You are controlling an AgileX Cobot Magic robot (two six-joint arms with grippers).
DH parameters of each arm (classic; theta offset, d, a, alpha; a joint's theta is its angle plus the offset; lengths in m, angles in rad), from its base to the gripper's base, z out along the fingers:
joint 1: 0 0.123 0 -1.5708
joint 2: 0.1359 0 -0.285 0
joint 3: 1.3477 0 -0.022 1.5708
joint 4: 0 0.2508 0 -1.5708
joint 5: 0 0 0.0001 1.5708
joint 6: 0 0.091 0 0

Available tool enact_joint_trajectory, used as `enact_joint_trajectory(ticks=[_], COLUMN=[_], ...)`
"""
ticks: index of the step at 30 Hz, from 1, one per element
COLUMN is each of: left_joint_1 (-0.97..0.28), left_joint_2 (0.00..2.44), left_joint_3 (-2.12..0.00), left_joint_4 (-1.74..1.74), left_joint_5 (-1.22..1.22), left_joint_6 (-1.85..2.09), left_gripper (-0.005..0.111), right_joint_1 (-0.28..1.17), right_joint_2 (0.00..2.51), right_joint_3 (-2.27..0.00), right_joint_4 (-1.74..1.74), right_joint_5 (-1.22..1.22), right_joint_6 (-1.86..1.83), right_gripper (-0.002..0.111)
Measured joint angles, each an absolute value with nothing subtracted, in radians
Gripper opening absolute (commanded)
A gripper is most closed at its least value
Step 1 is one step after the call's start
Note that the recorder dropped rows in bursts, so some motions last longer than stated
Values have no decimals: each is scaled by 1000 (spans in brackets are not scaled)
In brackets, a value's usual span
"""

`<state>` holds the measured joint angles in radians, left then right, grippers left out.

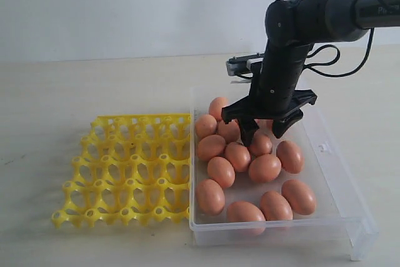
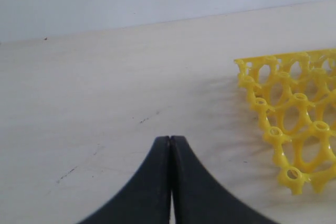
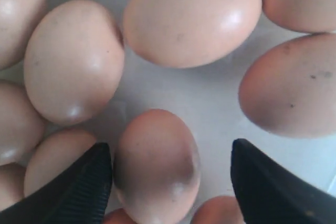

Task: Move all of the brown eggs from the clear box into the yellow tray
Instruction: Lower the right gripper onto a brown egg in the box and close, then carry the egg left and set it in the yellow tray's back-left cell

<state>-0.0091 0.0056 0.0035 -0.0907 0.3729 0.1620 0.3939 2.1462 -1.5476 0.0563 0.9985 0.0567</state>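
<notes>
Item 1, clear box [image 1: 347, 214]: shallow transparent plastic, set on the worktop [image 1: 94, 92] on the right of the exterior view, its long side just beside the yellow tray.

Item 2, brown eggs [image 1: 220, 171]: matte orange-brown, all those visible lying loose in the clear box. Thirteen can be counted in the exterior view; whether more are hidden behind the arm [image 1: 281, 73] cannot be told. They are clustered towards the tray side, several touching one another, with three along the near wall.

Item 3, yellow tray [image 1: 125, 173]: bright yellow lattice of open cups with pegs between, flat on the worktop left of the box. The worktop shows through its cups.

Item 4, right tool [image 1: 262, 136]: black, lowered into the far half of the box over the cluster of eggs, fingers spread wide. In the right wrist view the right tool [image 3: 170, 169] straddles one egg [image 3: 157, 156]; one finger stands just beside its shell and the other well apart. Nothing is gripped.

Item 5, left tool [image 2: 170, 148]: seen in its own wrist view only, fingers pressed together with nothing between them, above bare worktop near a corner of the yellow tray [image 2: 294, 124]
</notes>
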Motion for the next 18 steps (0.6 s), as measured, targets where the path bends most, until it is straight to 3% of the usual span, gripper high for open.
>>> enact_joint_trajectory(ticks=[1, 3, 4, 6, 10, 14, 18], left_joint_1=[-9, -9, -9, -9, -9, -9, -9], left_joint_2=[6, 6, 6, 6, 6, 6, 6], left_joint_3=[4, 4, 4, 4, 4, 4, 4], left_joint_4=[-91, -91, -91, -91, -91, -91, -91], left_joint_5=[373, 373, 373, 371, 371, 371, 371], left_joint_6=[162, 162, 162, 162, 162, 162, 162], left_gripper=[0, 0, 0, 0, 0, 0, 0], right_joint_1=[394, 394, 394, 394, 394, 457, 578], right_joint_2=[2162, 2186, 2190, 2192, 2121, 1975, 1981], right_joint_3=[-1548, -1548, -1548, -1548, -1548, -1551, -1551], right_joint_4=[56, 56, 56, 56, 92, 317, 429], right_joint_5=[993, 984, 981, 970, 910, 588, 343], right_joint_6=[55, 55, 55, 38, -72, -341, -516], right_gripper=[61, 43, 20, 0, 0, 0, 0])
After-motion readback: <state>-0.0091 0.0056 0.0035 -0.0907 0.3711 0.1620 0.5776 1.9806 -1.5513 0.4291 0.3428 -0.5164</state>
